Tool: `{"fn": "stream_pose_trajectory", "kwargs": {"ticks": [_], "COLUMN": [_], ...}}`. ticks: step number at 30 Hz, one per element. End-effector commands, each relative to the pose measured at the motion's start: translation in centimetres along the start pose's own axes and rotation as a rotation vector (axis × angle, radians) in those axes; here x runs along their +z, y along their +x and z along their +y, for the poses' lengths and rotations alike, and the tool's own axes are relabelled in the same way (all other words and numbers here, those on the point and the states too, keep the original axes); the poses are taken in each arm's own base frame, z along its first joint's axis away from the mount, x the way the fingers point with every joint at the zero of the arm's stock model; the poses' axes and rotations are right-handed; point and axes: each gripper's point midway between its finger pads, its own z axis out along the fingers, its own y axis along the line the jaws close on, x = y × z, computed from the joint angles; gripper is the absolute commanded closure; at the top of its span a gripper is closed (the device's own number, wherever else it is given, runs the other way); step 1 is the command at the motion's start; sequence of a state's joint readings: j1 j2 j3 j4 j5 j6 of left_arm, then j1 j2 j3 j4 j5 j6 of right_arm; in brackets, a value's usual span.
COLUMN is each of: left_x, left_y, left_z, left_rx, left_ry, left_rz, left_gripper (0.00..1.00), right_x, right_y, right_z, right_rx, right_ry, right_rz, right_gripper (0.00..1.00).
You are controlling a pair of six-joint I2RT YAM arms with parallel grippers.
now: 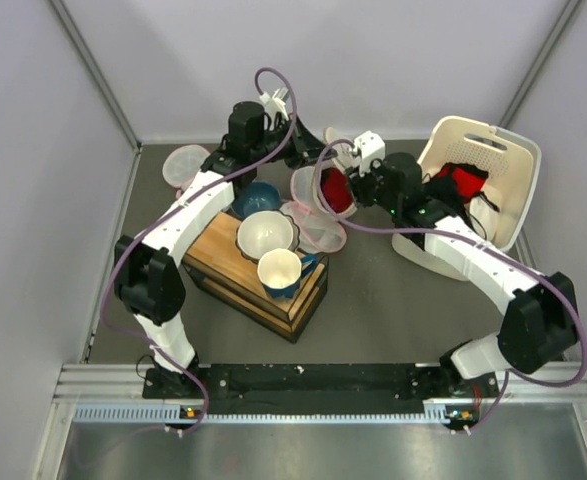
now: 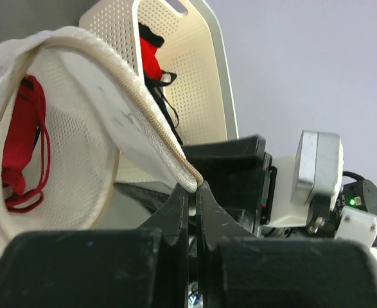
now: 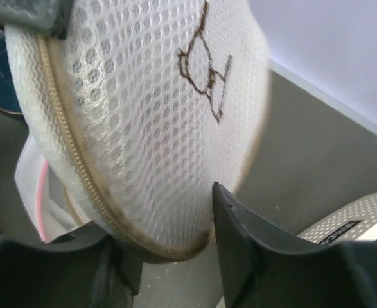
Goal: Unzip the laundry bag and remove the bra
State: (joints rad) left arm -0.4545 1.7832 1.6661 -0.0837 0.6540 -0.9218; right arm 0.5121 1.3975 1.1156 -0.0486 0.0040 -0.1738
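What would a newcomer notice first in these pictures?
The white mesh bag, held up at the far middle, with the red bra showing inside. The left tool pinches its rim, and the right tool is closing on its zipper edge. A cream basket stands at the far right.

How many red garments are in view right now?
2. One, the bra, sits inside the laundry bag; the other, a red cloth, lies in the cream basket. More may be hidden deeper in the basket.
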Motion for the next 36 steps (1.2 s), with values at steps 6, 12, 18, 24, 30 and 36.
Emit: {"fn": "stream_pose_trajectory", "kwargs": {"ticks": [6, 12, 18, 24, 30, 36], "left_x": [-1.3, 0.3, -0.5, -2.0, -0.8, -0.6], "left_y": [-1.8, -3.3, -3.3, -2.6, 0.8, 0.9], "left_z": [-4.3, -2.9, -2.6, -3.2, -1.4, 1.0], "left_rx": [0.116, 0.103, 0.153, 0.233, 0.22, 0.387], "left_ry": [0.076, 0.082, 0.073, 0.071, 0.099, 0.034], "left_rz": [-0.04, 0.009, -0.006, -0.016, 0.106, 0.096], "left_gripper": [1.0, 0.77, 0.55, 0.51, 0.5, 0.52], "right_x": [-0.1, -1.2, -2.4, -2.7, -2.6, -3.7], "right_y": [-6.8, -5.2, -2.2, -2.4, -2.8, -4.2], "right_z": [-2.4, -2.1, -2.9, -3.3, -3.5, -0.8], "right_rx": [0.049, 0.174, 0.422, 0.503, 0.498, 0.323], "right_ry": [0.12, 0.115, 0.098, 0.089, 0.082, -0.123], "right_rz": [-0.22, -0.112, 0.029, 0.053, 0.052, -0.023], "right_gripper": [1.0, 1.0, 1.0, 1.0, 1.0, 1.0]}}
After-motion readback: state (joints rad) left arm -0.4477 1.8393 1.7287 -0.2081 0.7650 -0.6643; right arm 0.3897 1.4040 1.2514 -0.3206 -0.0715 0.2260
